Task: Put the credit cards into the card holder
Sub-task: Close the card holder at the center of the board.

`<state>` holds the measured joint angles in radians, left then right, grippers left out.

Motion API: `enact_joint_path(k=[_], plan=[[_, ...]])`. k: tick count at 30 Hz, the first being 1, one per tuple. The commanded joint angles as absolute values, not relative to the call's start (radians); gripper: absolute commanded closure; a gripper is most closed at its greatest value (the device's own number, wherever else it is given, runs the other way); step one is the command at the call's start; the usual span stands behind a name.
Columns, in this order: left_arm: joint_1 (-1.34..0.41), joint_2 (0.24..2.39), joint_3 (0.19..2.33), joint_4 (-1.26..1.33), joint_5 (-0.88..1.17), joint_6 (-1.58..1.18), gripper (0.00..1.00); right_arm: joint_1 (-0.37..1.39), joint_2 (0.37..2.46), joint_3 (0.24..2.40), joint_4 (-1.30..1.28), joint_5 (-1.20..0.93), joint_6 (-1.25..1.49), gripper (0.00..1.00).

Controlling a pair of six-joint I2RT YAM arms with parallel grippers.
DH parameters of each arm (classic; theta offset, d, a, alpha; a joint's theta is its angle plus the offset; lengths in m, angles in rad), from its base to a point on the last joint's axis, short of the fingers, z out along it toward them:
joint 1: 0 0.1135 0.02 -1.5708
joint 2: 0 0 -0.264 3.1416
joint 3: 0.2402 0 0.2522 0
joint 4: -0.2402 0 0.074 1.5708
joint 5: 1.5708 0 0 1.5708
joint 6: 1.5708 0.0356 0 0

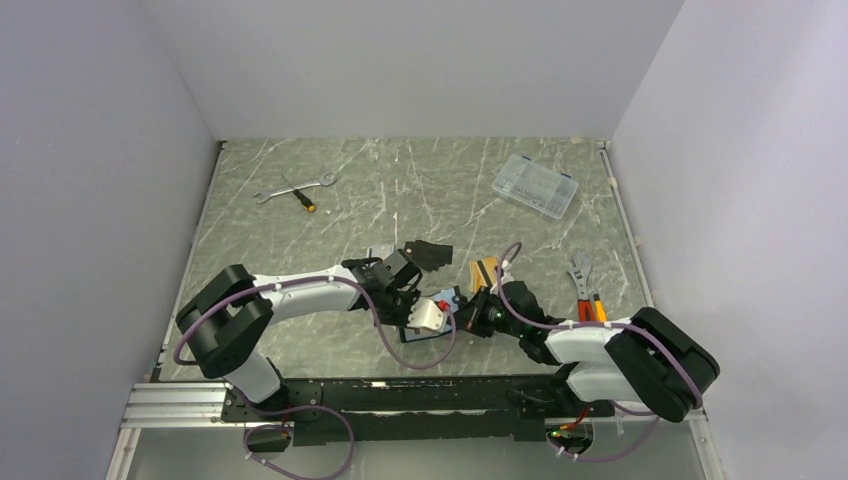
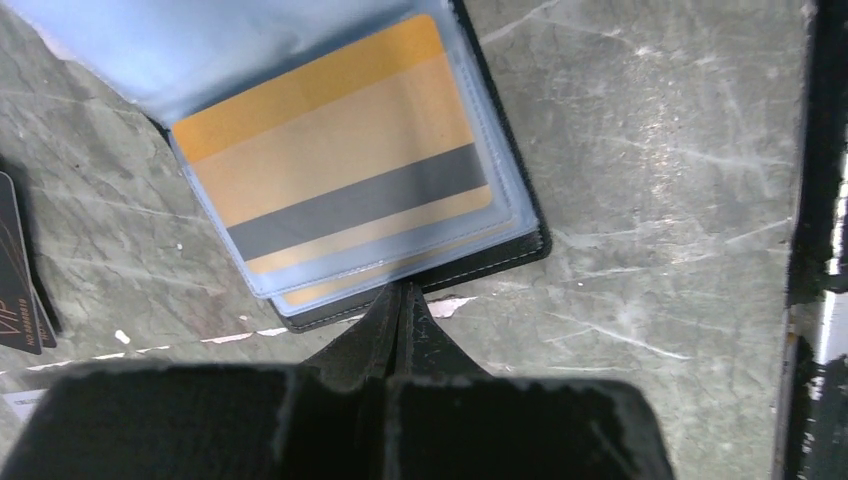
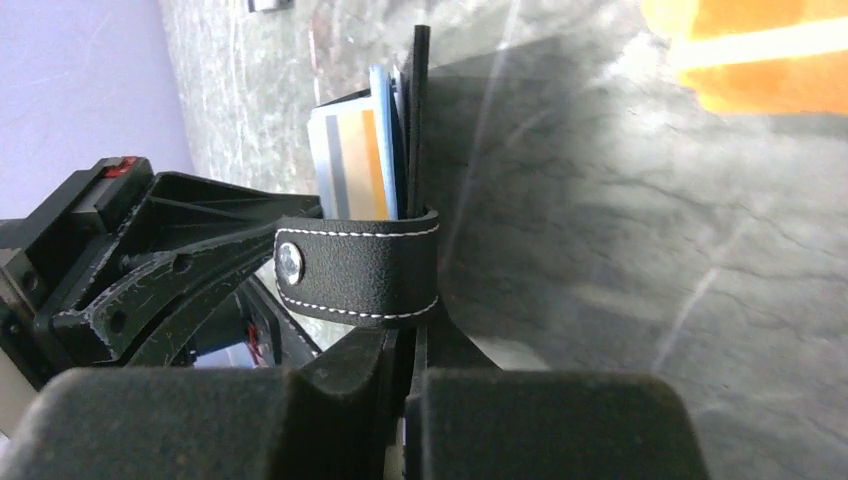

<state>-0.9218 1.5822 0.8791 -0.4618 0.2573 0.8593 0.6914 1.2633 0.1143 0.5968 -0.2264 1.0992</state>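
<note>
Black card holder (credit cards inside) is clamped edgewise by right fingers, with empty shut left fingers against its edge.

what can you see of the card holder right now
The card holder looks like black grainy leather with white stitching. It is open, showing pale blue clear sleeves. One sleeve holds an orange-tan card with a dark stripe. A tab with a silver snap curls round its edge. The left claw is shut empty against one edge and the right claw is shut on the cover by the tab.
</note>
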Motion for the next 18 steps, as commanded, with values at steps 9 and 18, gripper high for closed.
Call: enact_joint_path(k=[9,18], plan=[[-0.548,1.443,1.14,-0.628,0.655,0.687,0.97,0.829,0.952,0.404,0.072,-0.069,0.866,1.0],[-0.268,1.346,1.085,-0.483,0.881,0.562,0.96,0.977,0.862,0.615,-0.172,-0.066,0.753,1.0]])
